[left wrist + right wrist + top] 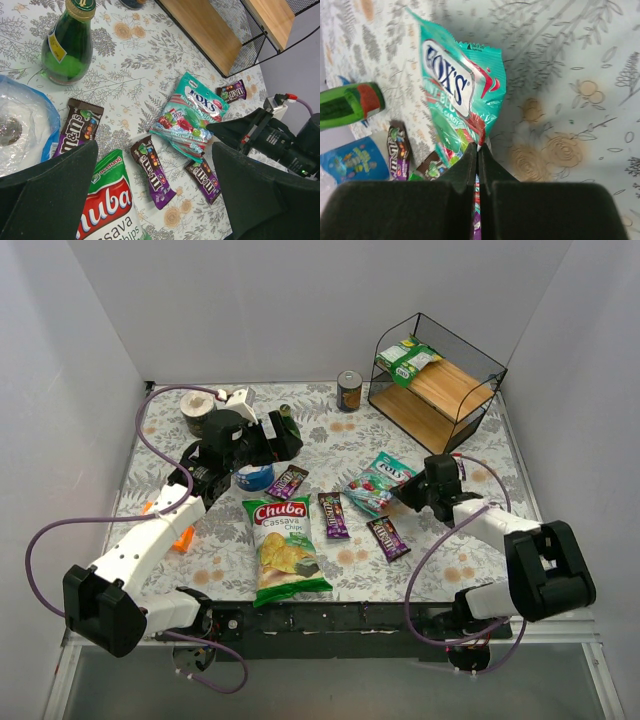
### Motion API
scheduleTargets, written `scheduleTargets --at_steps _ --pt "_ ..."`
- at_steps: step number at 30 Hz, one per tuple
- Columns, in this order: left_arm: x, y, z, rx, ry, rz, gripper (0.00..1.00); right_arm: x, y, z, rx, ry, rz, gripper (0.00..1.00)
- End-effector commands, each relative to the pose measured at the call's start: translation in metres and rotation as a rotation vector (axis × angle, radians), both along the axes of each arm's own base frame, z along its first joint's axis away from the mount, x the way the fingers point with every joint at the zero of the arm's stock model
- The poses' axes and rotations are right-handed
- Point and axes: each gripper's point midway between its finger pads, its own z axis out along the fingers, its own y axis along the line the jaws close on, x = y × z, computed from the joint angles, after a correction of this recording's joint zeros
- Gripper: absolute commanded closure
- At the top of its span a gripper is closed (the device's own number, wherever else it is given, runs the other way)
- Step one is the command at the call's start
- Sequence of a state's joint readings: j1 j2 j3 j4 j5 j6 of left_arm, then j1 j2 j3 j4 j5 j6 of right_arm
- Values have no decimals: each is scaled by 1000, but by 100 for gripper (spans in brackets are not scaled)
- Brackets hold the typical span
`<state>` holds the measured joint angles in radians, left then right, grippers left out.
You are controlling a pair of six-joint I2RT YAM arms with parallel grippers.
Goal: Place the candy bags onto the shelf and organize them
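**Right tool gripping the Fox's bag, ready for the carry to the shelf**

The right tool [479, 150] is pressing its fingers together on the lower edge of the teal bag [455, 100], which is lying on the floral counter [580, 75] with "FOX'S" showing in white-edged blue letters. This looks like the grasp step for that packet. The next move is calling for a lift clear of the counter and a carry toward about 1 o'clock in the top view, where the shelf [440, 390] is standing. Its upper board is holding green-and-white packets [408, 358], so the lower board looks like the roomier spot.

The left tool [155, 150] is hovering with its fingers spread wide, holding nothing. Below it are narrow packets reading "m&m's": one brown [80, 127] at 9 o'clock, one purple [152, 172] in the middle and another brown [202, 175] at 4 o'clock. The chips bag [110, 200] is reading "Chuba Cassava Chips". A green bottle [70, 42] is standing at 11 o'clock, its label too small to read.
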<state>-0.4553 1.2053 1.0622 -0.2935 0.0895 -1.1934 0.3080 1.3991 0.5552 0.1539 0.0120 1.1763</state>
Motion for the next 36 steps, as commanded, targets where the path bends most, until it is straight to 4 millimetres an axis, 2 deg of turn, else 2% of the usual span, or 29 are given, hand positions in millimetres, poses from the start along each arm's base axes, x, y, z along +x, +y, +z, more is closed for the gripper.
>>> scheduleTargets --at_steps 1,2,4,6,7,10,11,13,14,16,17,18,20,21,23,25,27,28,29,31,34,36 --pt "-1 2 -4 8 8 3 2 19 6 67 -47 -175 104 99" --pt "-1 2 -4 5 8 1 2 19 6 74 -54 -189 112 99" --pt "-1 1 -5 -1 12 -1 2 27 8 104 -61 -262 129 99" --pt "-1 -1 -6 -4 15 -7 2 25 8 113 -74 -256 146 99" --pt "-1 -1 -6 -5 16 -9 2 30 10 130 -75 -289 152 99" --pt "-2 -2 -6 -10 17 -12 2 32 10 151 -89 -338 172 99" --pt "-2 -2 -6 -10 18 -13 2 36 11 169 -94 -385 179 99" --pt "-2 -3 -8 -11 23 -17 2 39 11 186 -105 -427 182 99" --pt "-3 -3 -7 -14 23 -17 2 42 10 206 -115 -475 186 99" --pt "-5 -3 -9 -15 27 -19 2 46 9 228 -132 -530 184 99" --pt "-4 -3 -8 -15 25 -16 2 49 4 235 -155 -538 162 99" --pt "-4 -2 -7 -15 20 -16 2 55 -1 256 -173 -580 137 99" --pt "-5 -2 -7 -15 20 -16 2 62 -7 269 -191 -607 113 99" --pt "-5 -1 -5 -17 14 -14 2 67 -11 286 -202 -640 92 99" --pt "-5 -2 -5 -15 14 -17 2 77 -19 295 -211 -655 72 99" --pt "-5 -1 -3 -14 10 -15 2 85 -24 313 -214 -691 49 99" --pt "-5 -1 -2 -12 6 -14 2 96 -33 317 -231 -700 24 99" --pt "-5 0 -1 -12 2 -14 2 100 -40 329 -232 -722 5 99" --pt "-4 0 -1 -12 4 -12 2 107 -42 328 -238 -718 -1 99" --pt "-5 0 -1 -9 2 -11 2 114 -51 341 -249 -745 -32 99" --pt "-6 0 -3 -10 10 -13 2 127 -71 348 -255 -750 -87 99" --pt "-5 -1 -5 -12 14 -14 2 137 -78 344 -260 -737 -103 99"
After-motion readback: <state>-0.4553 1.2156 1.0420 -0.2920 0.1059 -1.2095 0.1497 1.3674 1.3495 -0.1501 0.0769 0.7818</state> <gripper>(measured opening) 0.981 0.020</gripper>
